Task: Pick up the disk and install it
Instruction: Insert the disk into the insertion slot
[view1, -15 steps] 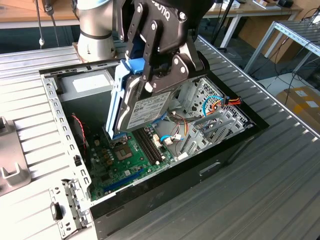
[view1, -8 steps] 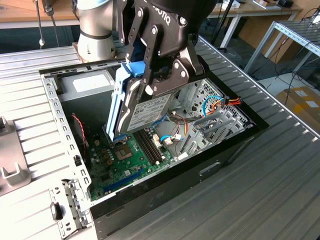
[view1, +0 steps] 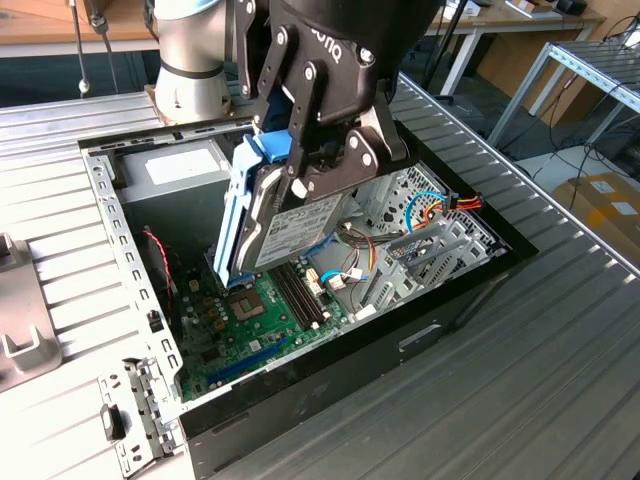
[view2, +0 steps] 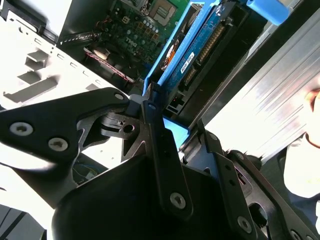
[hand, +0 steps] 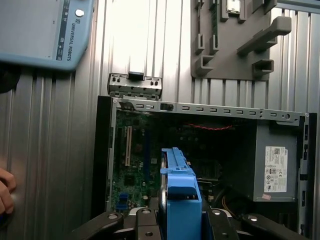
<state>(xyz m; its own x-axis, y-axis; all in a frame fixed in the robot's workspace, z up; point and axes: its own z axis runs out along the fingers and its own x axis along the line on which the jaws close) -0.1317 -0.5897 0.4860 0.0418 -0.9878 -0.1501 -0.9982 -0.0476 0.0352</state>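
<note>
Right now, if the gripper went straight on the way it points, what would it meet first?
Probably the motherboard in the open case: the gripper is shut on the disk, tilted, and its lower end leads toward the board. Depth is unclear from here.

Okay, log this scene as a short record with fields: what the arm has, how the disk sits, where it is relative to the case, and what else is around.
end effector: shut on the disk
disk: dark body, white label, blue side rails; tilted steeply
disk position: over the open computer case, lower end above the motherboard; contact cannot be told
install status: not seated in any bay
power supply: grey box in a corner of the case
cables: coloured bundle toward the exterior view's right
person: a hand apart from the case
</note>
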